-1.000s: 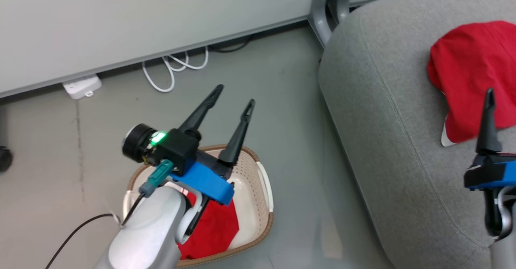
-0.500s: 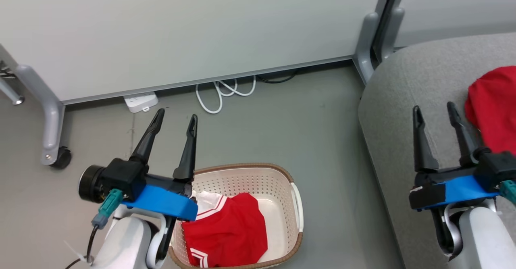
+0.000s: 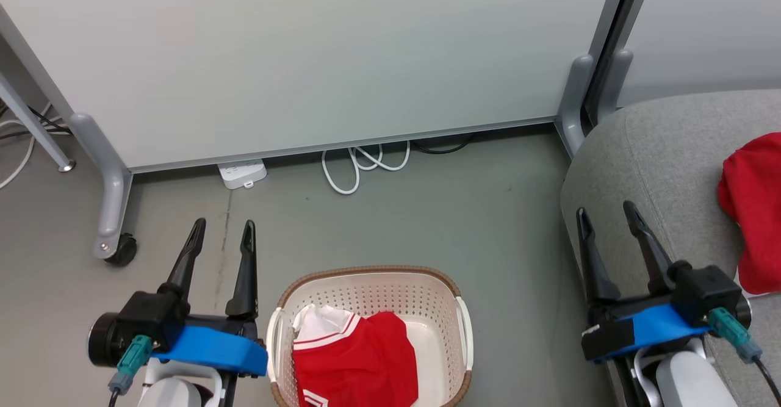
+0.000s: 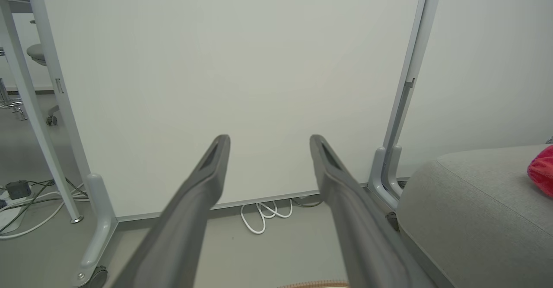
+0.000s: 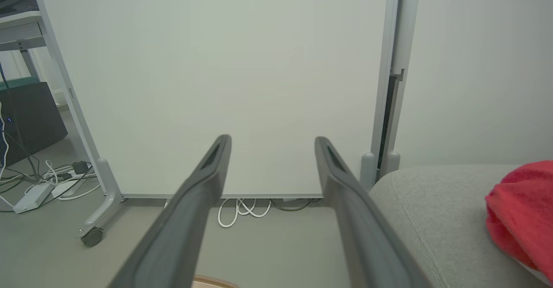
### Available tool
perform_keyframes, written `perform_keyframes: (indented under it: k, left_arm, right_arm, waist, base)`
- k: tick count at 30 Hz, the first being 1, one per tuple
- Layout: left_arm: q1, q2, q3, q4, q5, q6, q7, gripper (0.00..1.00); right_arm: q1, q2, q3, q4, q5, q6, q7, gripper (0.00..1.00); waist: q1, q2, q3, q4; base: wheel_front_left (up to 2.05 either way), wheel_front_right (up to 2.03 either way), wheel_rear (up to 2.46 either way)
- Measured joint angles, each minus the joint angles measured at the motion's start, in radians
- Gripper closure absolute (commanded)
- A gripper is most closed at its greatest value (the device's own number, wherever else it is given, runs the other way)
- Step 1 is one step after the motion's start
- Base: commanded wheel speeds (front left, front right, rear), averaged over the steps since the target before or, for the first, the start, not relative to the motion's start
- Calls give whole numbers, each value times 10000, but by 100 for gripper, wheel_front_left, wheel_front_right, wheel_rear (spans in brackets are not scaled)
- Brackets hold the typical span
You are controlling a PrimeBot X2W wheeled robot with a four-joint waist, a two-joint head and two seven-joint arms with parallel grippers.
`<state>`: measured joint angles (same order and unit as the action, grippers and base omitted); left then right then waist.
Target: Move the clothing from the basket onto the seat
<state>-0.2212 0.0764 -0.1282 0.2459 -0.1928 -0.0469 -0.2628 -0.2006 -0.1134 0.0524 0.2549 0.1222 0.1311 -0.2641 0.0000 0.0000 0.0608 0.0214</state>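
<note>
at the far left a grey partition leg (image 3: 110, 181) stood well clear of the work. the left gripper (image 3: 223, 224) hung empty, its two fingers spread wide and pointing away toward the partition panel (image 3: 305, 59), just left of the basket (image 3: 366, 271). one piece of the clothing, a red garment with white trim (image 3: 360, 358), lay crumpled in the basket's left half against the left rim. it sat to the right of that gripper and back toward the robot from its fingertips. its long axis could not be told, since the head view's bottom edge cut it off. on that showing the left arm was the nearer. bare floor (image 3: 512, 230) lay between the basket and the right gripper (image 3: 604, 210), which was also spread and empty at the left edge of the seat (image 3: 671, 151). a plain red garment (image 3: 753, 212) already lay there, with open grey fabric beside it
</note>
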Motion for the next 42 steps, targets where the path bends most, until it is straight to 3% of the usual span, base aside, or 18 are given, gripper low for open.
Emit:
perform_keyframes:
  k: [22,42]
  left_arm:
    - [794,-261,709,-48,318,-322,0,0]
    - [598,-270,577,270,267,-201,0,0]
  right_arm:
    - [1344,407,-234,-263,-65,0,0,0]
    - [1298,504,-263,-171,-192,0,0,0]
  waist:
    - [0,0,-415,12]
    - [1,0,-235,-78]
  base:
    - [0,0,0]
    - [0,0,0]
